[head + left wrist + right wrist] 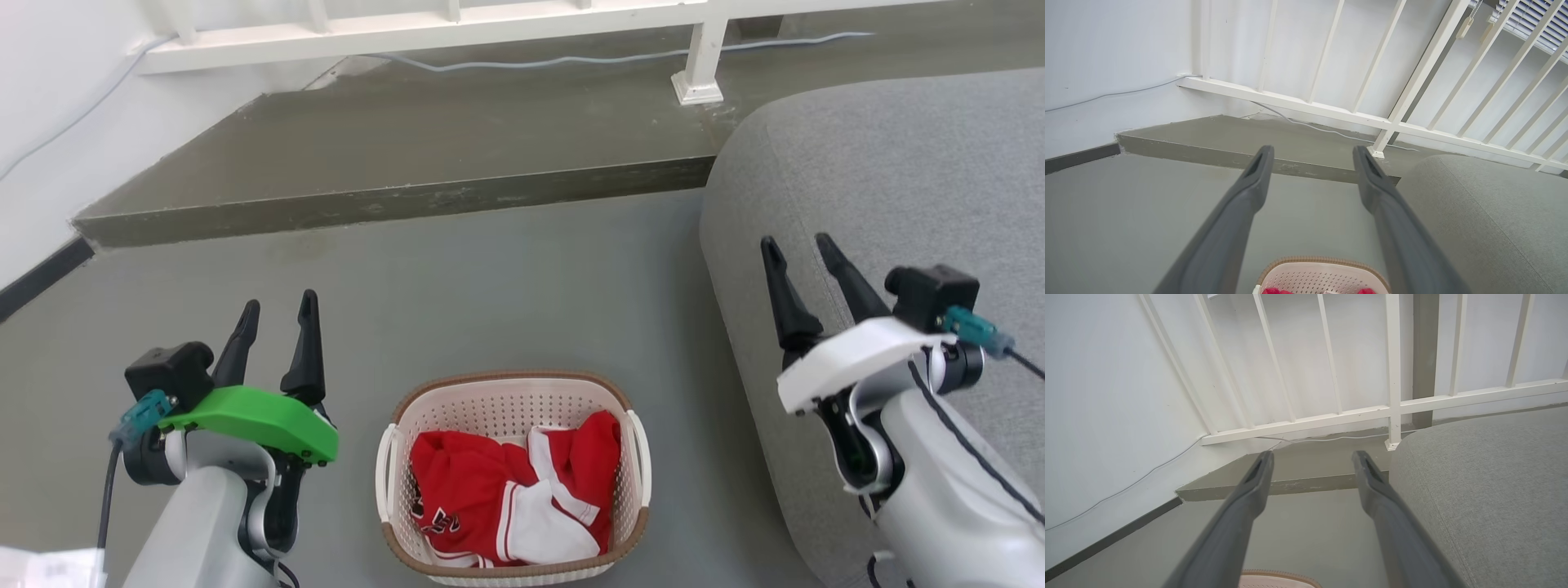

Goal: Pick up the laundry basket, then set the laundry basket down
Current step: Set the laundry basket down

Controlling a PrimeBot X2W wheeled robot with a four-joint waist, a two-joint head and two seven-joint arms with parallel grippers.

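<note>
**Both grippers open, laundry basket on the floor between them**

In the head view the left gripper [279, 299] pointed up the picture with its two dark fingers parted and nothing between them. The right gripper [795, 239] was spread in the same way and gripped nothing. The laundry basket [490, 404] sat on the grey floor [490, 278] between the two arms. It was behind and to the right of the left gripper's fingertips, and behind and well to the left of the right gripper's. Neither gripper touched it. It stood upright with its brown rim on top and a white handle on each side. A crumpled red and white garment [482, 490] lay inside it.

The right gripper hung over the edge of a grey fabric sofa [898, 180], which rose just beside the basket. Ahead of both pairs of fingertips a raised concrete step [392, 163] crossed the floor. Beyond the step stood a white railing [424, 28] with a pale cable [571, 59] running along its foot.

In the left wrist view that gripper's fingers were wide apart, and the basket's far rim and some red cloth showed low between them. In the right wrist view the fingers were equally wide apart. A sliver of the brown rim lay at the bottom edge by the left finger, and the sofa lay to the right of the other finger.
</note>
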